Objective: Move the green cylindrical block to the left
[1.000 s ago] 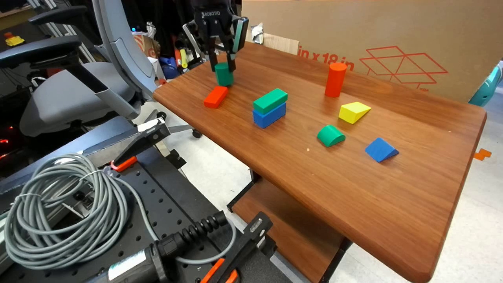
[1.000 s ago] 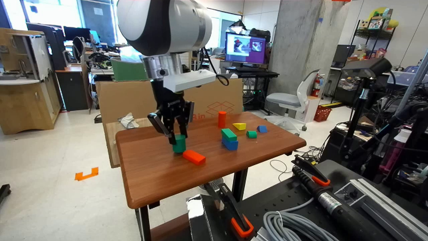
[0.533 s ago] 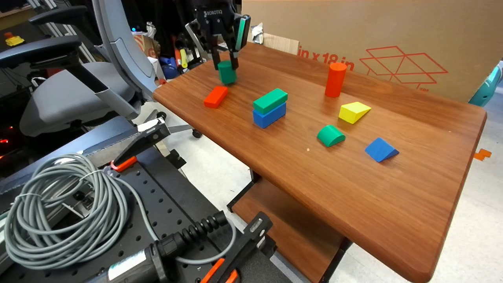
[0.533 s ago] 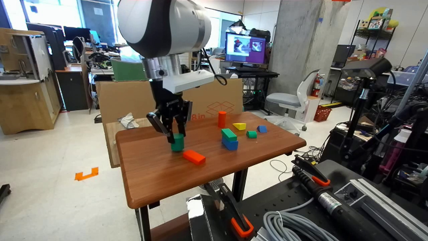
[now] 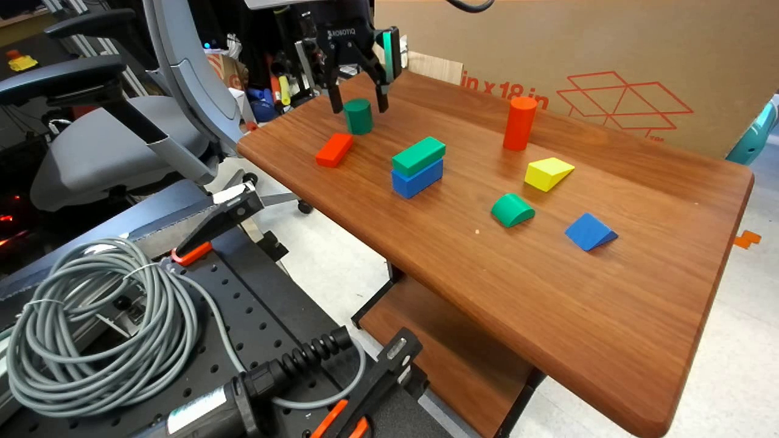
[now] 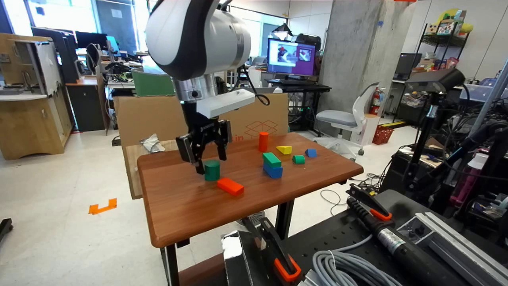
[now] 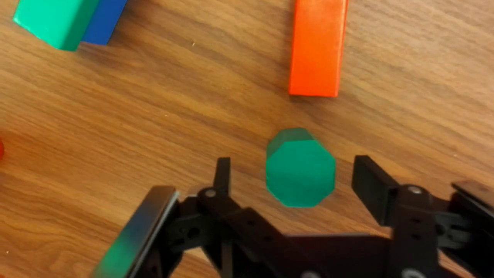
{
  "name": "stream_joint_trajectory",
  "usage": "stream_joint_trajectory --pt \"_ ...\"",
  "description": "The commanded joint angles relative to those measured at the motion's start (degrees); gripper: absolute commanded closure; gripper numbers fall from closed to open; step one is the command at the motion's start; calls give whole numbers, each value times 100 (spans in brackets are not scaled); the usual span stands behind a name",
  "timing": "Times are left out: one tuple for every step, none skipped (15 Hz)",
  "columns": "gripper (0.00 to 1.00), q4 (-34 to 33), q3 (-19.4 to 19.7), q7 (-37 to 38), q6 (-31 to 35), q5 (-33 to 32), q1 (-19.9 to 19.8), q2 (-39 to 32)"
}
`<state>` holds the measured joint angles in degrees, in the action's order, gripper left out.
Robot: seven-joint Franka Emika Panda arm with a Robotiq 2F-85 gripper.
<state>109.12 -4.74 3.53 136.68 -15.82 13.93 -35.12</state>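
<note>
The green cylindrical block [image 5: 359, 120] stands upright on the wooden table near its far-left end in an exterior view. My gripper [image 5: 359, 107] is open around the block's upper part, one finger on each side. From above, in the wrist view, the block's eight-sided top [image 7: 301, 173] lies between the spread fingertips [image 7: 222, 170], with bare wood showing on both sides. Neither finger touches it there. In an exterior view, one finger partly overlaps the left edge of the block [image 6: 212, 173].
A flat red block [image 5: 334, 150] lies close to the green cylinder. Farther along are a green block [image 5: 420, 156] stacked on a blue one [image 5: 419, 179], an orange-red cylinder [image 5: 520, 125], a yellow wedge [image 5: 548, 174], a green half-round [image 5: 512, 210] and a blue wedge [image 5: 590, 232].
The fingers were closed on the green cylinder and have now spread away from it, letting it go. The cylinder shifted slightly away from the red block over the last second. Other blocks stayed put.
</note>
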Motion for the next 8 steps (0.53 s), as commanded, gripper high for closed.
stream_joint_trajectory --pt "0 177 2 46 43 46 56 349" --pt "0 285 -46 25 52 105 28 513" --pt "0 375 -107 -6 24 199 -11 674" --pt "0 475 -195 -55 -65 358 -74 874" --pt "0 568 -261 -35 -161 553 -122 1084" --pt "0 665 -291 56 -187 776 -159 1316" --pt "0 744 -330 61 -228 1004 -206 1518" --pt "0 870 -371 47 -246 1300 -284 1789"
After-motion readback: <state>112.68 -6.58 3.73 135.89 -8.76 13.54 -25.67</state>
